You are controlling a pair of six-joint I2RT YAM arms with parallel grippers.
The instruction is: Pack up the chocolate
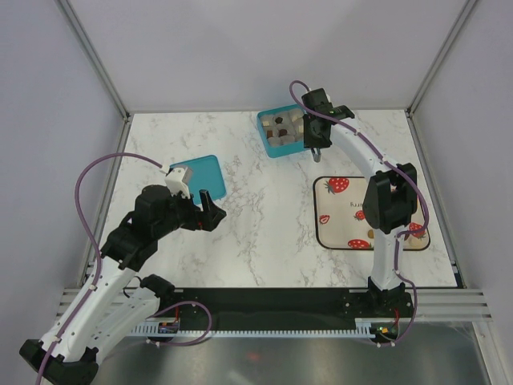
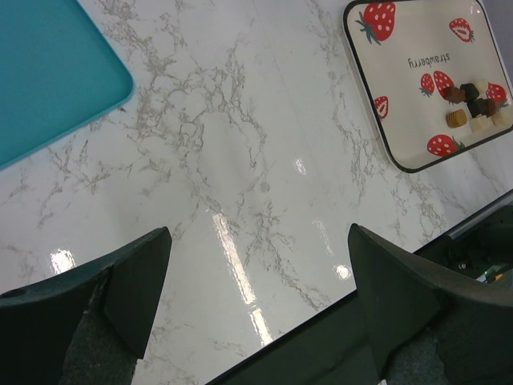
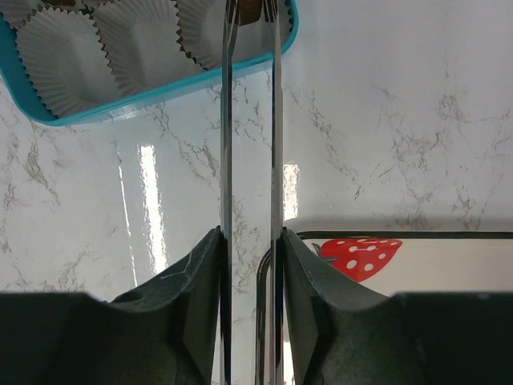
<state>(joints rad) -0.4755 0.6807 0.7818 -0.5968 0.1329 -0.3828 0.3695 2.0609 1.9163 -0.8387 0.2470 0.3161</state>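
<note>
**Right jaws open around a chocolate in the box; left jaws gape over bare marble**

The marble table (image 1: 264, 241) fills the ground beneath both grippers. The strawberry tray (image 2: 401, 104) lies far ahead and to the right of the left jaws, and directly under the base of the right jaws. The teal lid (image 2: 48, 72) lies flat, ahead and to the left of the left jaws, apart from them. The teal box (image 3: 160, 90) sits at the tips of the right jaws, its white paper cups (image 3: 136, 36) just left of them.

The left gripper (image 2: 256, 305) hangs above the table with its jaws spread wide and nothing between them. The right gripper (image 1: 314, 148) has its thin blades narrowly parted, opening around a released brown chocolate (image 3: 250, 8) at their tips, over the near edge of the box.

The loose chocolate pieces (image 2: 474, 106) are clustered on the tray's far right side, well away from the left jaws.
</note>
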